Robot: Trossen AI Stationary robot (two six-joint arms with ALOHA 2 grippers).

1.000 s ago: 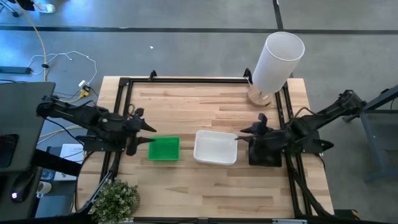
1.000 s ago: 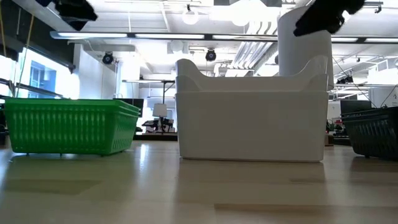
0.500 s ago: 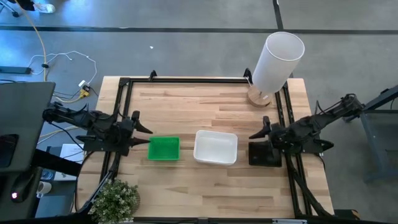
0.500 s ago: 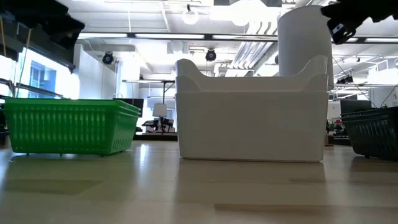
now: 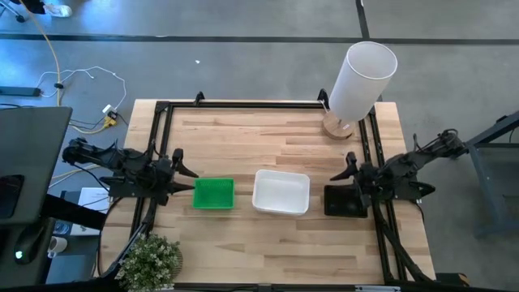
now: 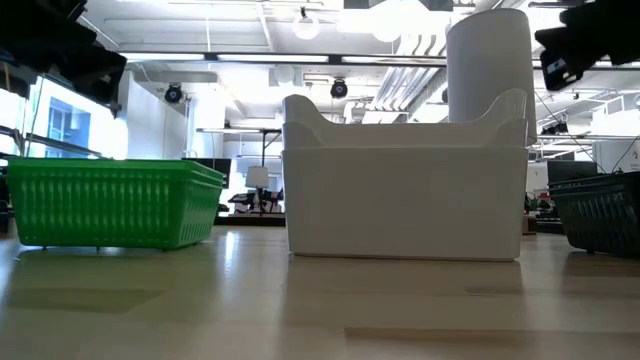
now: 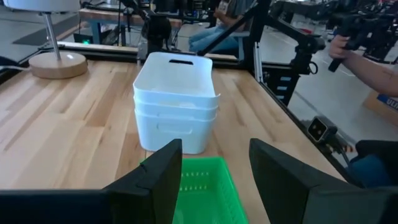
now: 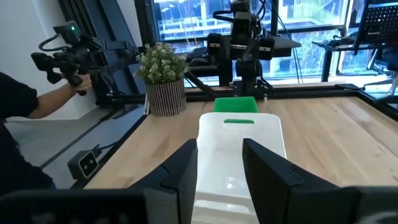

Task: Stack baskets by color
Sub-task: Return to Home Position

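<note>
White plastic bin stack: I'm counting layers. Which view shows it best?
Left wrist view: the smooth white plastic bin stack shows its layered rims. High view: only its top; low view: one side; right wrist view: partly hidden.

2 black jointed arms point(image 5: 122, 159), wedge-shaped jaws

My left claw point(image 7: 214, 155) is showing dull black fingers. Just ahead of it, the green baskets point(image 7: 202, 186) are glowing bright green with fine slotted sides. Beyond them, the white baskets point(image 7: 176, 99) are looking plain, smooth white. Beside my equally black right claw point(image 5: 347, 166), the black baskets point(image 6: 600, 215) are showing dark mesh. The bench point(image 5: 259, 138) is showing pale plank-striped wood. Far ahead of my right claw, the plant pot point(image 8: 166, 98) is wearing black-and-white vertical stripes.
</note>
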